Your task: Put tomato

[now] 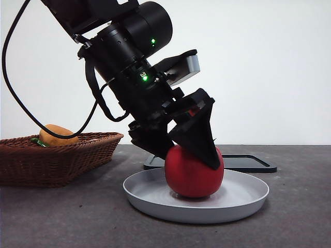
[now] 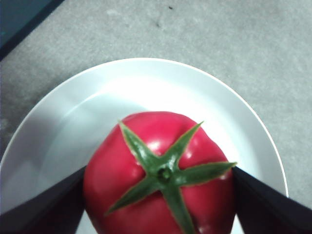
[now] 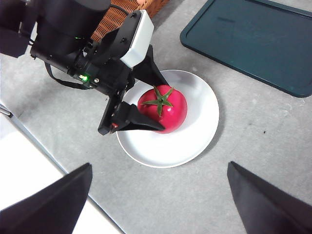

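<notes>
Grey plate (image 1: pixel 155 199) sits nearest, centre of the table, shallow rim up — the rim keeps a round fruit from rolling off, so it makes sense as the drop spot. Tomato (image 1: pixel 194 175) rests on the plate floor, slightly off-centre, stem calyx up. Upright seating means it's stable on its flat base.

Left gripper (image 1: pixel 189 152) comes in steeply from upper left, tilted, jaws opening on opposite flanks of the tomato. Left wrist view confirms: a black jaw sits on each side at the widest part, calyx clear between them. Side grip at the equator avoids crushing the stem and stops it squirting out.

Judgement: tomato looks set down; release and lift is what's left. Risk: glossy skin may stick to one jaw and tip on opening.

Right gripper (image 3: pixel 156 195) waits high above the near side, jaws spread wide and empty, out of the way.

Further back: dark tray (image 1: pixel 253 163) behind the plate to the right; wicker basket (image 1: pixel 57 157) far left, holding an orange-brown fruit (image 1: pixel 57 135).
</notes>
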`<state>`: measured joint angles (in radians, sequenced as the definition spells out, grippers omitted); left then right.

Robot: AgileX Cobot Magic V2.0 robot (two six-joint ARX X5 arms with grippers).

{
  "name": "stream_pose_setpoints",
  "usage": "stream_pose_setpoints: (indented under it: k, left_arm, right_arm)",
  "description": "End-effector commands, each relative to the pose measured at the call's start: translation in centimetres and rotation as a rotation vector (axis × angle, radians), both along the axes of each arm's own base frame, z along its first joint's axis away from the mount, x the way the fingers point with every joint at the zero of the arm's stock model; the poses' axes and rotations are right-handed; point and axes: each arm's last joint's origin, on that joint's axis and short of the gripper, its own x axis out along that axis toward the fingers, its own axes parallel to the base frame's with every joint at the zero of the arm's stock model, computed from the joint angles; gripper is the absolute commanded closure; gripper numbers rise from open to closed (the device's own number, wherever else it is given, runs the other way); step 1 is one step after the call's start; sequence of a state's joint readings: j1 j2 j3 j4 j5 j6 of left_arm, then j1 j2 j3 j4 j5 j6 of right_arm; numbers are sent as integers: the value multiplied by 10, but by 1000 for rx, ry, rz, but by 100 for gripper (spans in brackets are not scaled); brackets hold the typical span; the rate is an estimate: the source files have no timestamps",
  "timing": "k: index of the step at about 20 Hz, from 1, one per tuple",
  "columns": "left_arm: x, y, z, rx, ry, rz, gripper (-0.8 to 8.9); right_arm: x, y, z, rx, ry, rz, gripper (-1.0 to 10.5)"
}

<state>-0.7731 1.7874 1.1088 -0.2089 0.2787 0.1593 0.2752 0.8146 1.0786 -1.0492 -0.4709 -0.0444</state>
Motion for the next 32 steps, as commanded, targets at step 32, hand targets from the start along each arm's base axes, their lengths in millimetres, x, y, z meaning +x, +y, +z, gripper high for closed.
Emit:
stream_pose_setpoints:
  k: [32]
  left_arm:
    - [-55, 183, 215, -259, -174, 421, 306]
  right_arm:
    - [1, 1, 5, 13, -3, -6, 504]
